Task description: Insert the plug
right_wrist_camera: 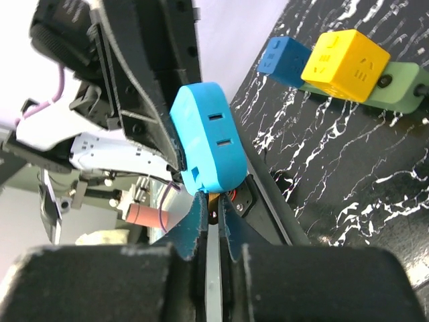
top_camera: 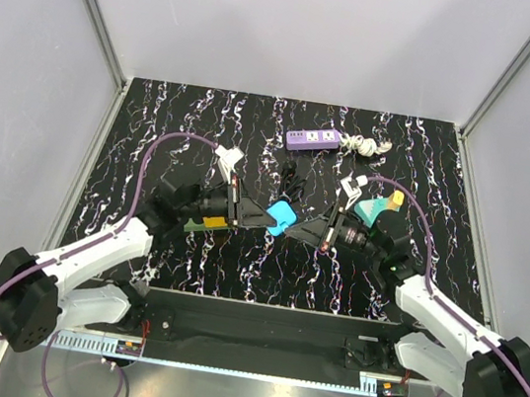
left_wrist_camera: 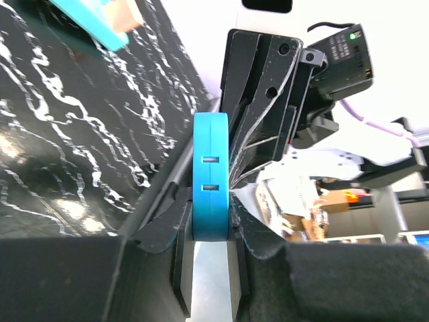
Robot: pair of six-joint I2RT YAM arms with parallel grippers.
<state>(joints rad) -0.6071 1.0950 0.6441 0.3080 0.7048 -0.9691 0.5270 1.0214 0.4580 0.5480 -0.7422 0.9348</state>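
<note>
A bright blue plug block (top_camera: 282, 217) with two slots in its face hangs above the table's middle, between both arms. My left gripper (top_camera: 273, 220) is shut on its flat sides; in the left wrist view the block (left_wrist_camera: 210, 168) stands edge-on between the jaws (left_wrist_camera: 210, 227). My right gripper (top_camera: 311, 231) meets it from the right. In the right wrist view the block (right_wrist_camera: 206, 137) sits just above the gripper (right_wrist_camera: 214, 201), whose fingers are almost together around a thin brass part under the block. The purple power strip (top_camera: 314, 140) lies at the far middle.
A coiled white cable (top_camera: 368, 146) lies right of the strip. A teal piece with an orange block (top_camera: 380, 209) lies by the right wrist. A green strip (right_wrist_camera: 402, 84) carrying a yellow cube (right_wrist_camera: 345, 64) and a blue cube (right_wrist_camera: 285, 60) lies under the left wrist. Grey walls enclose the table.
</note>
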